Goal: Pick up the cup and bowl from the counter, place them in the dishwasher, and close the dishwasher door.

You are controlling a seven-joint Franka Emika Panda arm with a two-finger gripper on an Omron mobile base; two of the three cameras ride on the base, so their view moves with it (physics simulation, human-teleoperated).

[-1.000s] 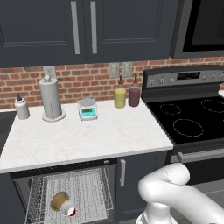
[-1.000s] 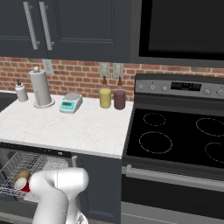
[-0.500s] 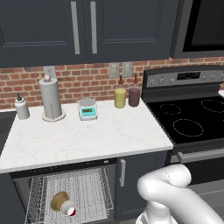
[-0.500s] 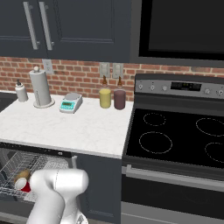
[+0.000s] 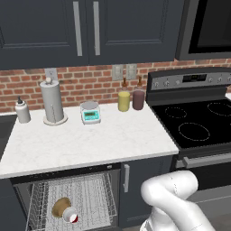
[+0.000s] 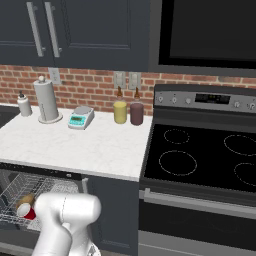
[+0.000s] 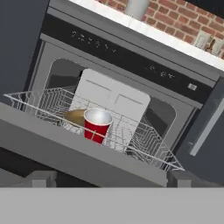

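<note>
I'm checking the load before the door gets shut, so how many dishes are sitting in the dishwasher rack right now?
2. The red cup lies in the wire rack of the open dishwasher, and the tan bowl sits right beside it, touching or nearly so. Anything deeper in the rack could be hidden.

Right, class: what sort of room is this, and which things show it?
A home kitchen: a black glass-top stove, a white marble-look counter against red brick, and an open dishwasher's grey wire rack.

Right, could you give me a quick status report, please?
Gripper open, empty, facing the open dishwasher. Cup and bowl lie in its rack. Dishwasher door not yet shut; nothing in the way.
</note>
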